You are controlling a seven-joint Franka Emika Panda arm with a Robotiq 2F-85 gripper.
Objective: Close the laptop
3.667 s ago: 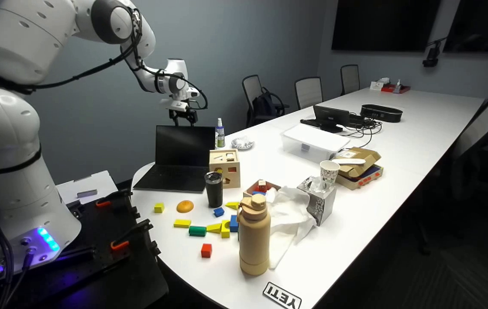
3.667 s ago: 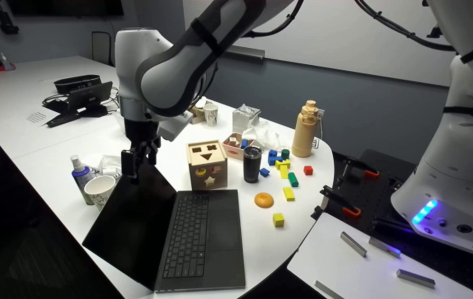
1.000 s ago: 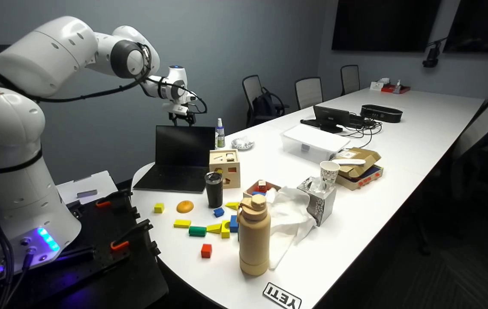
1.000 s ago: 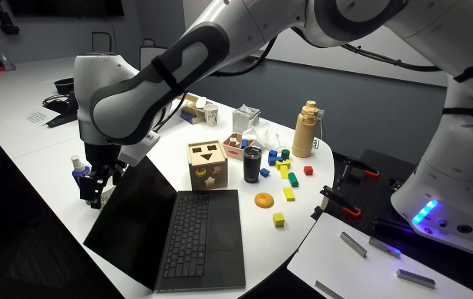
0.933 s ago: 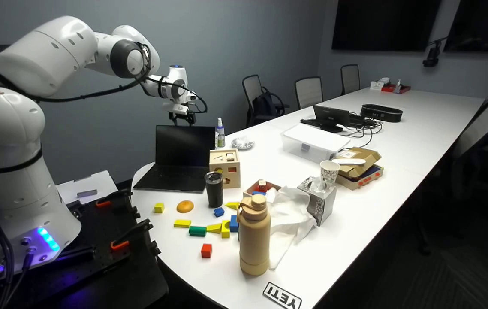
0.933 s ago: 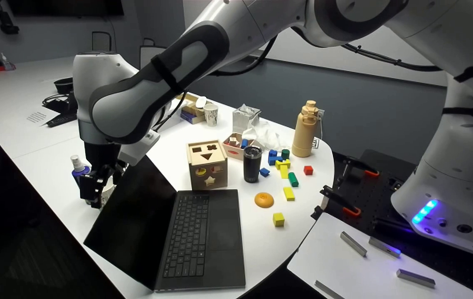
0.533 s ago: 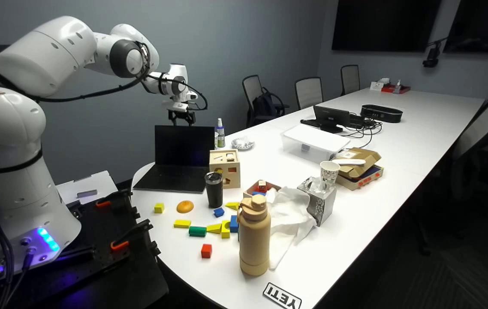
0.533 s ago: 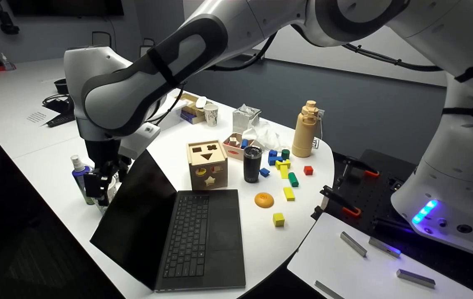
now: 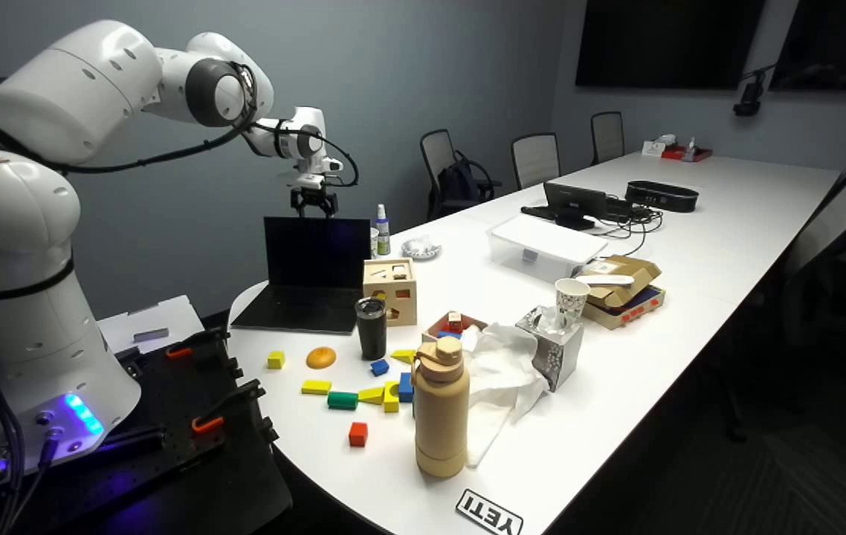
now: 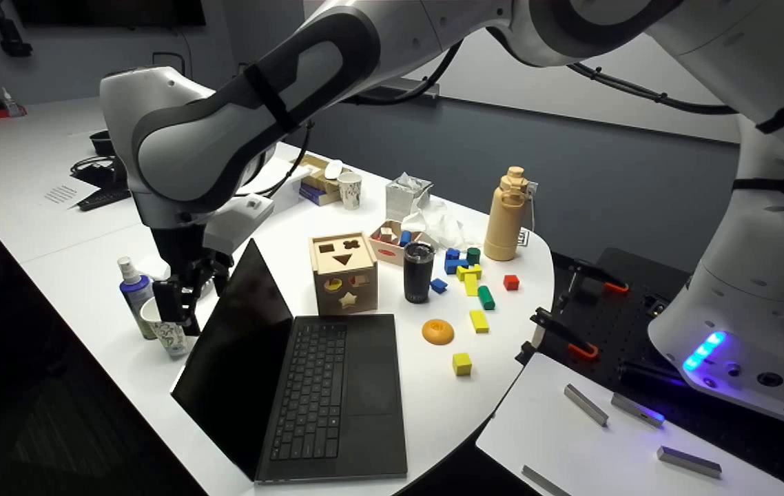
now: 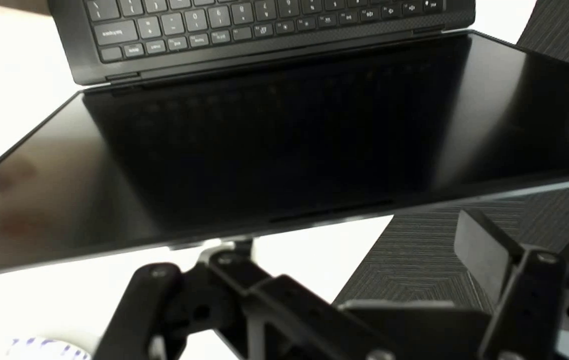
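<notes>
The black laptop [image 10: 337,399] stands open on the white table, its lid [image 10: 240,365] fairly upright with the dark screen facing the keyboard. It shows from the front in an exterior view [image 9: 317,253] and from above in the wrist view [image 11: 274,150]. My gripper [image 10: 200,303] is behind the lid near its top edge; in an exterior view [image 9: 314,206] its fingers are partly hidden by the lid. In the wrist view my gripper [image 11: 359,242] is open with nothing between its fingers. One fingertip is at the lid's top edge, partly hidden; it appears to touch the lid's back.
A paper cup [image 10: 166,334] and a spray bottle [image 10: 133,293] stand just behind the gripper. A wooden shape box [image 10: 344,275] and a black tumbler [image 10: 418,272] stand beside the laptop. Several small blocks lie near them. The table edge runs close past the lid.
My gripper moved from above the lid to behind it, then toward the keyboard. The lid has tilted more upright with it. The base has not moved.
</notes>
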